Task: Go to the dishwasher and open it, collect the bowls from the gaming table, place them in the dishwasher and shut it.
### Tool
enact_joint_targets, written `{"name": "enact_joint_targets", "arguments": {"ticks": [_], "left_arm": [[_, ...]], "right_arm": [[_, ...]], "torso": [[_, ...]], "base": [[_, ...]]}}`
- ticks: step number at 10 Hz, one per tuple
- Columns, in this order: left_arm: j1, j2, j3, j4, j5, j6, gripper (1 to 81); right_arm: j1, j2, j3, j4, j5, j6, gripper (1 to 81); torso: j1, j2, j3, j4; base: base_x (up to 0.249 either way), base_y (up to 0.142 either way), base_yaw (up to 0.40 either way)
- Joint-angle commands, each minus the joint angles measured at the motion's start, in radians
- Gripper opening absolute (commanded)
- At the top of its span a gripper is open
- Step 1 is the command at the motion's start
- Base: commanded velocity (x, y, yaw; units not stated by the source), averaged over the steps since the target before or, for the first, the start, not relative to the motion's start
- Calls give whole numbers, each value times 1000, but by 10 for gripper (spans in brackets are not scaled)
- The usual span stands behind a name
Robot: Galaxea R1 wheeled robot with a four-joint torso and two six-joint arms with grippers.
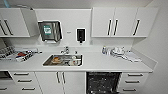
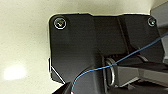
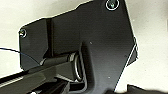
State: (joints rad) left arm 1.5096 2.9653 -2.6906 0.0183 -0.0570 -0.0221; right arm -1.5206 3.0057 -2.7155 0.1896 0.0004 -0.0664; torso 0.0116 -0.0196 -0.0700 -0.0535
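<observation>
you're facing a white kitchen counter (image 1: pixel 100 63) with a steel sink (image 1: pixel 63 60) set in it, wall cabinets (image 1: pixel 113 22) above. the dishwasher (image 1: pixel 103 82) gapes dark below the counter, right of the sink. you cannot tell either claw's state.

The dishwasher (image 1: pixel 103 83) gapes under the white counter (image 1: pixel 100 63), its dark cavity unobstructed from the front; drawers (image 1: pixel 131 82) flank it on one side and cabinet doors (image 1: pixel 60 81) on the other; the counter strip directly above lies bare, while the sink (image 1: pixel 63 60) holds dishes; clutter (image 1: pixel 117 52) crowds the back corner; a dish rack (image 1: pixel 15 53) fills the far end.
</observation>
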Motion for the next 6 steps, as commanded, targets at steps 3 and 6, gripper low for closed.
{"name": "enact_joint_targets", "arguments": {"ticks": [3, 6], "left_arm": [[-51, -1, -2, -3, 51, 5, 811], [-51, -1, -2, -3, 51, 4, 811]], "right_arm": [[49, 18, -22, -4, -60, 2, 811], [47, 21, -22, -4, -60, 0, 811]], "torso": [[0, 0, 0, 0], [0, 0, 0, 0]], "base": [[0, 0, 0], [0, 0, 0]]}}
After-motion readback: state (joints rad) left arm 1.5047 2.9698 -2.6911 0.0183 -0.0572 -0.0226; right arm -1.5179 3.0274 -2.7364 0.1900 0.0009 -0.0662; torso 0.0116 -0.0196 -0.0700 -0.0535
